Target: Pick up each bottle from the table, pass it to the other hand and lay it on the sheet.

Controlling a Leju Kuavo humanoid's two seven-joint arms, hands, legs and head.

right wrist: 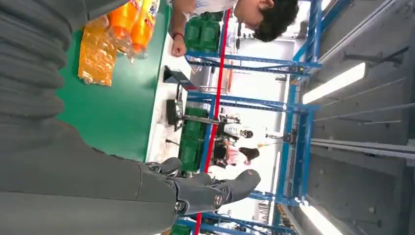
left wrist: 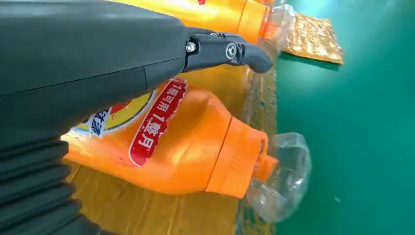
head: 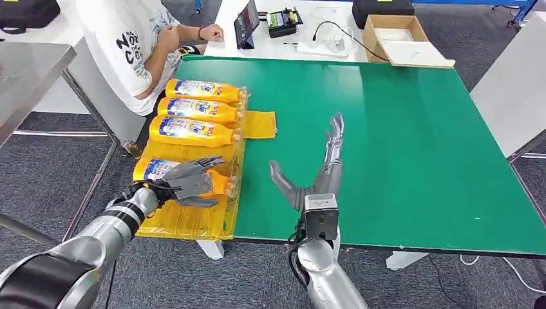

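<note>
**Fourth bottle under the left hand, right hand raised and empty**

On the yellow sheet [head: 187,222] at the left edge of the green table [head: 412,148]: 4 orange bottles lying on their sides, caps toward the table's middle. 3 of them [head: 196,109] packed side by side at the far end. Nearest bottle [head: 154,170] lying a little apart from those 3, with the left hand [head: 190,180] draped over its body, fingers spread across the top. Whether closed around it or merely resting on it: cannot tell from the head view; in the left wrist view, thumb [left wrist: 230,51] above the label, clear of the plastic.

Right hand [head: 319,170] raised above the green surface, fingers straight and apart, holding nothing.

Handling, as a judgement: probably full of liquid, so fairly heavy with weight shifting when tilted. Glossy orange plastic [left wrist: 195,147], likely slick and slightly yielding under squeeze. Clear cap [left wrist: 284,174] thin and brittle-looking, a poor grip point. Best hold likely across the broad labelled middle, fingers wrapped well round. Rolling possible when laid down.
</note>
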